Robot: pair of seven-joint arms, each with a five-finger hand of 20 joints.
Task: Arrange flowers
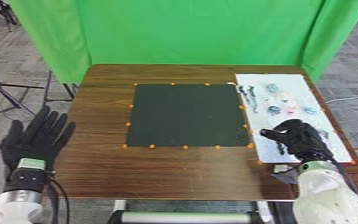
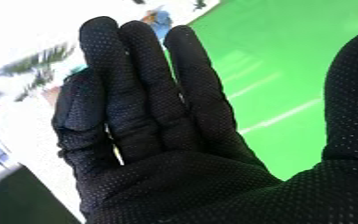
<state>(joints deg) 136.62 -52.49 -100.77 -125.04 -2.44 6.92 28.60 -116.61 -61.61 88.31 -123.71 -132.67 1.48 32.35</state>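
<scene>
The right hand is hovering over or resting on the near part of the white board, at about 4 o'clock in the head view; whether it is touching the board, I cannot tell. In the right wrist view its fingers are partly curled and lying close together, and the thumb is standing well apart from them. The hand is holding nothing.

Around it, the flowers are lying loose on the board. From the hand, a dark slender piece is lying just beside it, between 8 and 9 o'clock. A blue flower is lying towards 11 o'clock, and a pink flower is lying towards 12, near the blue one. A pale blue flower is lying between 12 and 1. Farther off towards 11 o'clock, another bluish flower is lying near the board's far end, with dark stems beside it along the board's edge. The right wrist view is showing dark spiky stems beyond the fingers.

Outward again, the dark mat is lying at the middle of the brown counter, with orange markers dotting its border. At 8 o'clock the left hand is waiting with its fingers straight and spread. At 12 o'clock a green curtain is hanging behind the counter.
</scene>
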